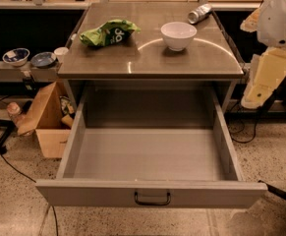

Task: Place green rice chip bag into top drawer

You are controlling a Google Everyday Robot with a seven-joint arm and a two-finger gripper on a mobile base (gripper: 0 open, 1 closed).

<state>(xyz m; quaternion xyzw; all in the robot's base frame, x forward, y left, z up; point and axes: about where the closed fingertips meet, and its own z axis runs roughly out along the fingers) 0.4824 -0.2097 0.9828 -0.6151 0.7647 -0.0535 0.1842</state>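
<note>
Left of the counter [147, 58], on a low grey shelf, 2 small bowls [15, 56] sit side by side, and a white cup [60, 51] stands just beside the counter's left edge. Below them, against the counter's left leg, an open cardboard box [46, 124] leans on the speckled floor [14, 200]. On the counter's top, in its left rear part, lies the green rice chip bag [108, 32], crumpled, with its white lettering facing up. It rests on the bare surface and touches nothing else there, so it is on the counter and outside the drawer. Near the middle of the counter, well apart from the bag, 1 white bowl [178, 35] stands upright. At the counter's rear right corner a silver can [199, 14] lies on its side, near the bowl but not touching it. Under the counter's top, the top drawer [147, 154] is pulled far out toward the camera, so its grey floor and both side walls are in plain view. A small dark wire handle [152, 198] sits at the centre of its plain front panel. Right of the counter, past its right edge and about level with its top, hangs the robot's arm [280, 16], a rounded white shell. Beneath it the cream claw [260, 85] points down toward the floor, clear of the counter and everything on it. The claw is apart
</note>
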